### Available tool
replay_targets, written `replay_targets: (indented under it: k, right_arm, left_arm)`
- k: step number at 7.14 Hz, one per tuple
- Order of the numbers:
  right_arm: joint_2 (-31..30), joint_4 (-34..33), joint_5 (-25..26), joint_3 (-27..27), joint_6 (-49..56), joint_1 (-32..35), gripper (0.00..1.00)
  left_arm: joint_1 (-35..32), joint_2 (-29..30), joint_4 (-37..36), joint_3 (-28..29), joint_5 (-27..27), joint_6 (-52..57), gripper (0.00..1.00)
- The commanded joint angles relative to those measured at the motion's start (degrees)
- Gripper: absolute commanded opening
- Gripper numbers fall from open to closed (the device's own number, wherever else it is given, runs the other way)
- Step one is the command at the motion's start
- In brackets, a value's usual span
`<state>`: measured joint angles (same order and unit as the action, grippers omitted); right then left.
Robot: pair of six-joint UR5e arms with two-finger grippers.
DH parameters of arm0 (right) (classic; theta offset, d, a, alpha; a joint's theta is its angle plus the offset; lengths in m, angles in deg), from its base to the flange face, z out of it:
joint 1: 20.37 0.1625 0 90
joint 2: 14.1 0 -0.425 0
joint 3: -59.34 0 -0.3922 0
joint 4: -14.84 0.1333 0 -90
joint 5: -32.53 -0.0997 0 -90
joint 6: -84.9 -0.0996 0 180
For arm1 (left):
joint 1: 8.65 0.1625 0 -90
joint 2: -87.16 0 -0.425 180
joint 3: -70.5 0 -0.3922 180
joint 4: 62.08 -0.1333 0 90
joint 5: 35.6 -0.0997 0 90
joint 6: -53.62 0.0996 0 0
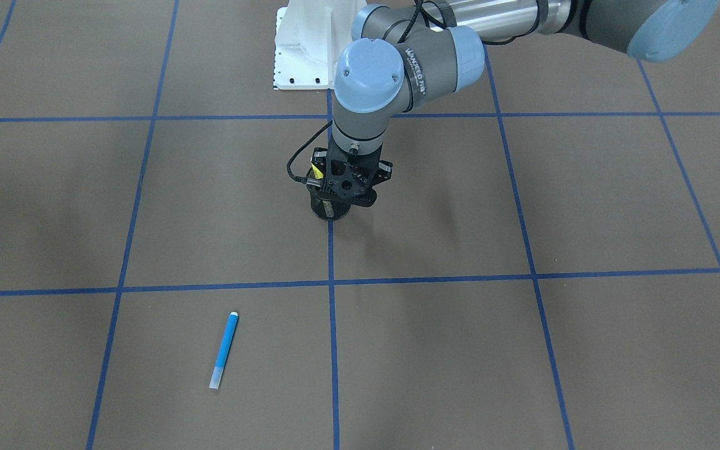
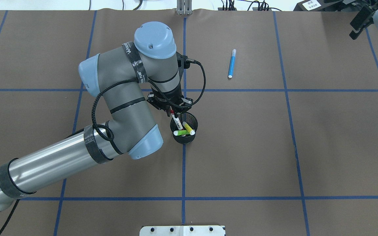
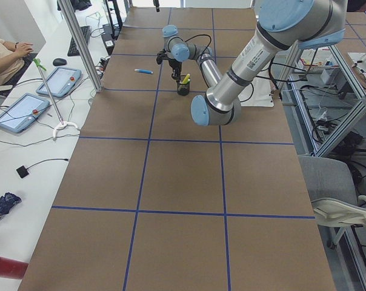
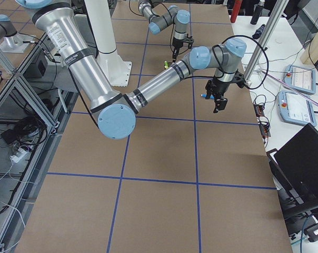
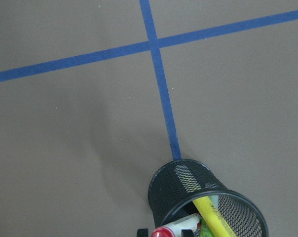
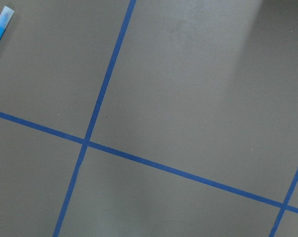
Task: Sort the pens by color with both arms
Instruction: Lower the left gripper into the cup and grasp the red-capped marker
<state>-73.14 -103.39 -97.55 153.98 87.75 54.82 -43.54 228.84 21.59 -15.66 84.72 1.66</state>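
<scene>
My left gripper (image 2: 173, 111) hangs straight down over a black mesh cup (image 2: 192, 119) near the table's middle. It is closing on the top of the white-barrelled pen with red ends (image 2: 175, 120), which stands in the cup. The light green pen (image 2: 180, 132) and the yellow pen (image 2: 189, 128) lean in the same cup. The left wrist view shows the cup (image 5: 188, 187), the yellow pen (image 5: 213, 215) and the red end (image 5: 163, 232). The blue pen (image 2: 232, 63) lies alone on the table, and also shows in the front view (image 1: 224, 350). My right gripper (image 2: 359, 19) hovers at the far right edge; it is wide open.
The brown table is marked with a grid of blue tape lines (image 2: 184, 164). The white base pedestal (image 1: 304, 50) stands at the robot's side. In the left side view, operator tablets (image 3: 19, 112) and a person (image 3: 4, 54) are beside the table's left edge.
</scene>
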Motion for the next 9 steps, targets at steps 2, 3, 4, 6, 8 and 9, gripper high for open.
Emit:
replay_targets:
  k: [2, 3, 4, 6, 8, 9]
  right_arm:
    - [-0.2, -0.1, 0.2, 0.5, 0.0, 0.0, 1.0]
    - [-0.2, 0.0, 0.2, 0.5, 0.0, 0.0, 1.0]
    - [-0.5, 0.0, 0.2, 0.7, 0.0, 0.0, 1.0]
    - [-0.8, -0.1, 0.2, 1.3, 0.0, 0.0, 1.0]
    - [-0.9, -0.2, 0.2, 1.8, -0.2, 0.0, 1.0]
    - [-0.9, -0.1, 0.1, 1.7, -0.3, 0.0, 1.0]
  left_arm:
    - [0.0, 0.2, -0.1, -0.6, 0.0, -0.2, 0.27]
    - [0.0, 0.3, -0.1, -0.9, 0.0, -0.4, 0.26]
    - [0.0, 0.3, -0.3, -2.2, 0.1, -0.7, 0.21]
    - [0.0, 0.0, -0.4, -4.9, 0.0, -0.9, 0.12]
    - [-0.1, -0.3, -0.7, -8.3, -0.3, -1.2, 0.01]
    - [-0.3, -0.3, -0.7, -10.4, -1.9, -3.0, 0.0]
